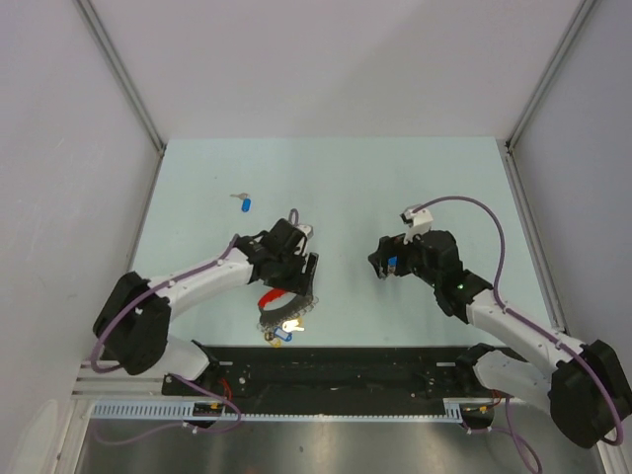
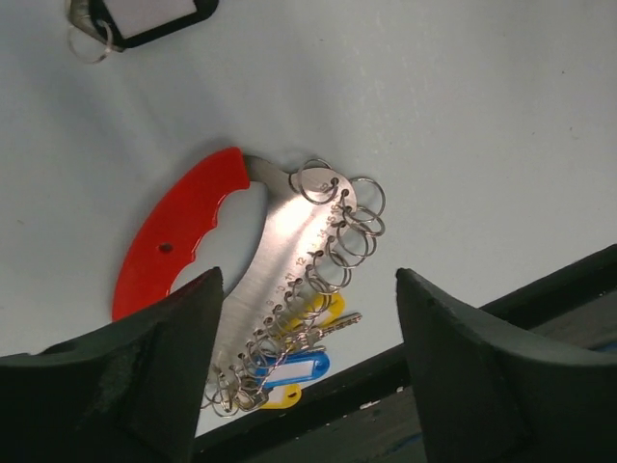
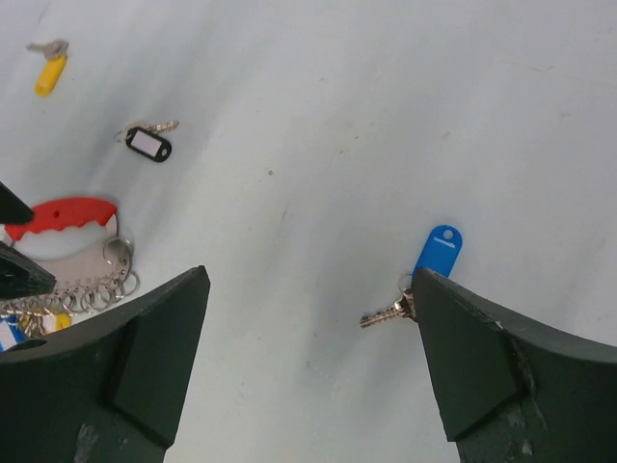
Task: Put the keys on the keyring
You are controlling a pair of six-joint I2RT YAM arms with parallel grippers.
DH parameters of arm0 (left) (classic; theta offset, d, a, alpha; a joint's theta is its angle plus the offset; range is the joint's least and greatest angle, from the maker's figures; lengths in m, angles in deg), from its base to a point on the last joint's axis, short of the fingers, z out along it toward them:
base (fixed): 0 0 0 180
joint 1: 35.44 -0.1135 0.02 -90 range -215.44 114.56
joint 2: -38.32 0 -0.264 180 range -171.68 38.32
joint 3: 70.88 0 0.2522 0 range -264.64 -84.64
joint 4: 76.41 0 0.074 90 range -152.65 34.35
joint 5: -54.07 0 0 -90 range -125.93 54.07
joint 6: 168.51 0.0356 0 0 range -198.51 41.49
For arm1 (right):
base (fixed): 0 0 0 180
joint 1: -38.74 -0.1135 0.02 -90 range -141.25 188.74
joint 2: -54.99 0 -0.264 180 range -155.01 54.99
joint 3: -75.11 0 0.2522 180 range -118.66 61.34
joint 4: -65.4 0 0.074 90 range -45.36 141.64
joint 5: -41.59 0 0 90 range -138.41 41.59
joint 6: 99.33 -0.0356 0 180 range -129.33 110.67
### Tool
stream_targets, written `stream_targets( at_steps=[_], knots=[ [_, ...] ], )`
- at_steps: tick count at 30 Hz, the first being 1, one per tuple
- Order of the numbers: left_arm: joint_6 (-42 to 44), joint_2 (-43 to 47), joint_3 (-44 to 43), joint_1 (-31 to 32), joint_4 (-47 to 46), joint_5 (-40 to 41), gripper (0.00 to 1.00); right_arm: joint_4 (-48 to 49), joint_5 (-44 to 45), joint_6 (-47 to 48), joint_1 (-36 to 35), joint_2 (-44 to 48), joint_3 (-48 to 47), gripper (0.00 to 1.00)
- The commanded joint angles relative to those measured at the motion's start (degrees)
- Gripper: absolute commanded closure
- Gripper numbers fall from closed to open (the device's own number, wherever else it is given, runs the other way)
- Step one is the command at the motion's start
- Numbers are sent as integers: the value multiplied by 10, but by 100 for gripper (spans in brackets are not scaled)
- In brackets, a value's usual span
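Note:
The keyring lies flat on the table, a red plastic arc on a curved silver plate lined with small split rings. Keys with a blue tag and yellow tags hang at its lower end. My left gripper hovers open above it with nothing between the fingers; in the top view the left gripper is over the keyring. My right gripper is open above the table. A blue-tagged key lies on the surface, its ring end hidden behind the right fingertip.
A black-rimmed oval tag lies beyond the keyring, and a yellow-tagged key farther off. In the top view a small loose key lies at the far left. The black base rail runs along the near edge.

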Motion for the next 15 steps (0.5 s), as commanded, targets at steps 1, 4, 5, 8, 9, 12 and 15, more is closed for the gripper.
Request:
stream_targets(
  at_steps=[1,4,5,8,9,12,15],
  knots=[
    [-36,-47,-47,12,-14,-14,40,60,1,-45,26,55,31,8],
    [-39,-84,-66,14,-14,-12,60,50,7,-47,37,77,36,9],
    [-38,-93,-77,15,-9,-6,63,48,11,-47,39,80,36,9],
    [-36,-125,-92,15,-6,9,72,38,16,-43,41,92,38,9],
    [-36,-131,-94,15,-4,12,73,36,16,-43,41,94,38,9],
    [-36,-153,-102,15,-3,19,75,34,16,-40,42,97,38,9],
    [-36,-172,-107,15,1,28,75,35,16,-40,42,96,38,9]
  ],
)
